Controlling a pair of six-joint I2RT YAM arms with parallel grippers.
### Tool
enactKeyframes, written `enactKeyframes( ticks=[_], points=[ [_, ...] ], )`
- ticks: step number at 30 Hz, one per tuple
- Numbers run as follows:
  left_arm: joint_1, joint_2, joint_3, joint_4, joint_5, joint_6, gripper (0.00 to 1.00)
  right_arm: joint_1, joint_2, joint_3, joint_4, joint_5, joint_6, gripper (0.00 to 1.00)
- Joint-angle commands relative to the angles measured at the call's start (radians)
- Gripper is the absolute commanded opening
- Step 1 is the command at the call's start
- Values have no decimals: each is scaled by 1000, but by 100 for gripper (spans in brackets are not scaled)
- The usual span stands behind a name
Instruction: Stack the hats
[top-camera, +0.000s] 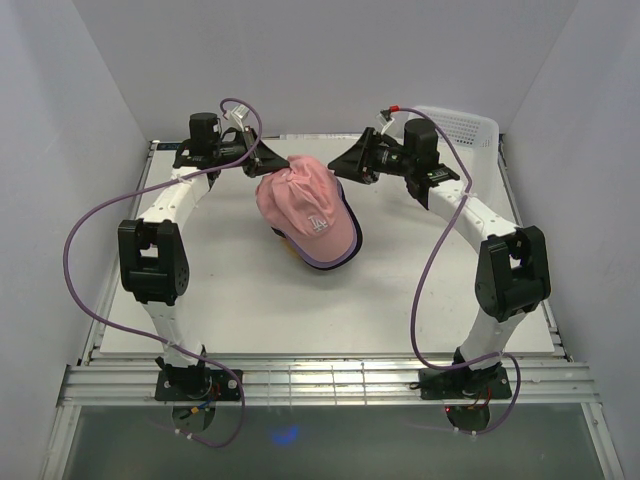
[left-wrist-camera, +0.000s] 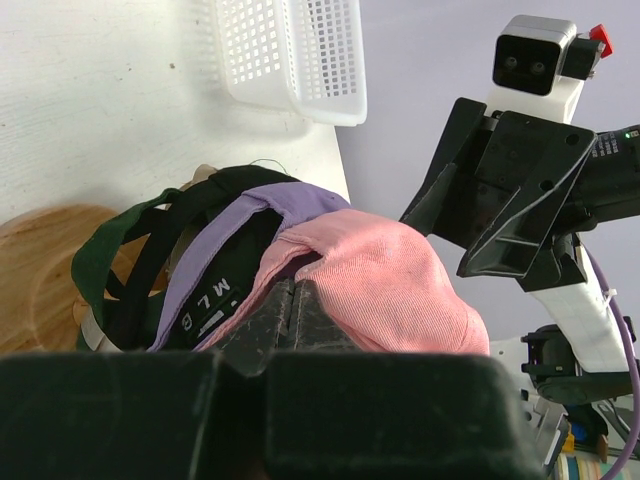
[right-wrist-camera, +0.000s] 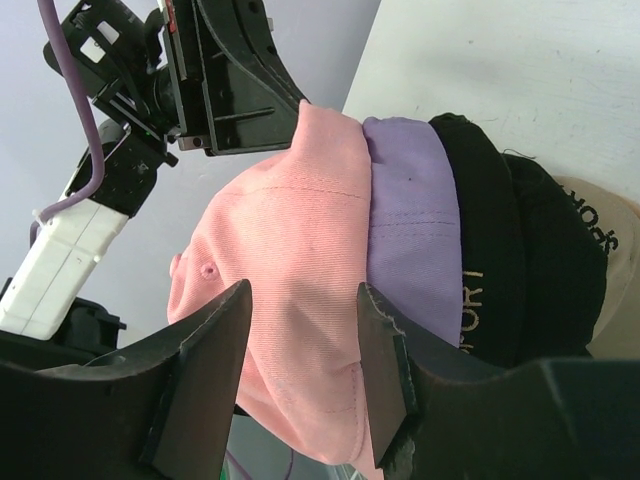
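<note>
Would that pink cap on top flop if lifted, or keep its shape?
Probably both. The pink cap is soft cloth that creases where the left fingers pinch it, so its crown likely sags. The brim looks stiffer and should hold its curve. Resting on the lavender cap, it may slide if pushed.

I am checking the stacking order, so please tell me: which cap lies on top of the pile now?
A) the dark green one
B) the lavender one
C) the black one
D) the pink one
D: in the top view the pink cap covers the pile, and in the right wrist view the lavender cap shows just beneath it.
</note>
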Motion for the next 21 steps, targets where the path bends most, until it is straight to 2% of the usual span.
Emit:
enactKeyframes(
  ticks=[1, 14, 17, 21],
  points=[
    [-10, 6, 33, -12, -35, 27, 0, 5, 0, 18, 6, 0, -19, 52],
    [-13, 6, 36, -15, -41, 27, 0, 13, 12, 18, -26, 0, -27, 52],
    [-13, 6, 36, -15, -43, 27, 0, 14, 6, -19, 37, -17, 4, 52],
    [-14, 9, 39, -15, -44, 27, 0, 17, 14, -11, 29, -25, 7, 52]
  ],
)
